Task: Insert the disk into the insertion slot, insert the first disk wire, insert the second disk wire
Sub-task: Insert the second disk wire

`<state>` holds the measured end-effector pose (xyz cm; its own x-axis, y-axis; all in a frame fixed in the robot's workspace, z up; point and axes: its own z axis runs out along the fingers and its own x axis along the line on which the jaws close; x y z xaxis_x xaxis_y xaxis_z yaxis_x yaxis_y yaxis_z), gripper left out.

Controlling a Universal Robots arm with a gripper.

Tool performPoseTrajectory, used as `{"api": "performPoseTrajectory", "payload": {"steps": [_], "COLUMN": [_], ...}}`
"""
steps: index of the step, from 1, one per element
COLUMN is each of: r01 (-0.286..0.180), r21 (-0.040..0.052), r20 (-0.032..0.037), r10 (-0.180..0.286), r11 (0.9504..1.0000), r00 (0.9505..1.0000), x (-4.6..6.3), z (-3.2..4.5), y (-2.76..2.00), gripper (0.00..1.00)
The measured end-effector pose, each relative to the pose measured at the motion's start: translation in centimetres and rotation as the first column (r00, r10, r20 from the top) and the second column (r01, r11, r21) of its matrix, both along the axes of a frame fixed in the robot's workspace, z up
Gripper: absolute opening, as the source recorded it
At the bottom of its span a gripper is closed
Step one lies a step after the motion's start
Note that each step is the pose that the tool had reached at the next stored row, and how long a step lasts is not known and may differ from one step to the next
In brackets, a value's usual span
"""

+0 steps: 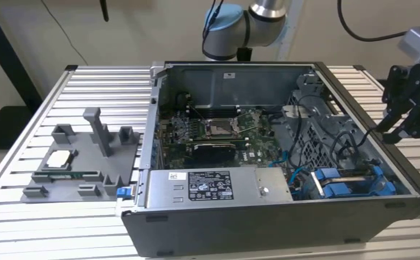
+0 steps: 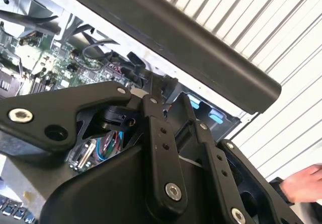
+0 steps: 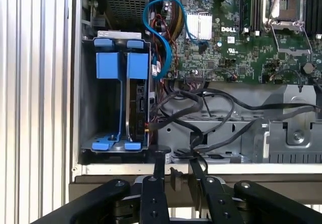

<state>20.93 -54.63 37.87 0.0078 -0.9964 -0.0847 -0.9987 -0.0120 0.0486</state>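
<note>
Over the case rim point(image 3: 151, 169) by the slot point(image 3: 88, 108), the hand point(image 3: 177, 156) was held slightly open and empty, probably for easy reach of the loose black cables point(image 3: 201, 108). Seemingly the disk point(image 3: 138, 103) was seated already, edge-on between blue clips point(image 3: 108, 65).

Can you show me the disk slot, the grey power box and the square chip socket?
insertion slot point(image 3: 100, 108): first wrist view, dark inner wall.
power-supply box point(image 1: 210, 187): exterior view, its label.
CPU socket point(image 1: 218, 128): exterior view, its centre.
</note>
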Motion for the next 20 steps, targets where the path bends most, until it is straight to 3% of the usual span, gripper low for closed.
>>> {"api": "performPoseTrajectory", "payload": {"steps": [10, 12, 13, 20], "r01": [0.0, 0.0, 0.0, 0.0], "r21": [-0.0001, 0.0001, 0.0, 0.0001], "r20": [0.0, 0.0, 0.0, -0.0003], "r10": [0.0, 0.0, 0.0, 0.0], "r11": [1.0, 1.0, 1.0, 1.0], "r00": [1.0, 1.0, 1.0, 1.0], "x": [0.83, 0.9, 0.94, 1.1], "z": [0.0, 0.0, 0.0, 0.0], "y": [0.08, 0.07, 0.08, 0.01], "gripper": [0.33, 0.31, 0.24, 0.24]}}
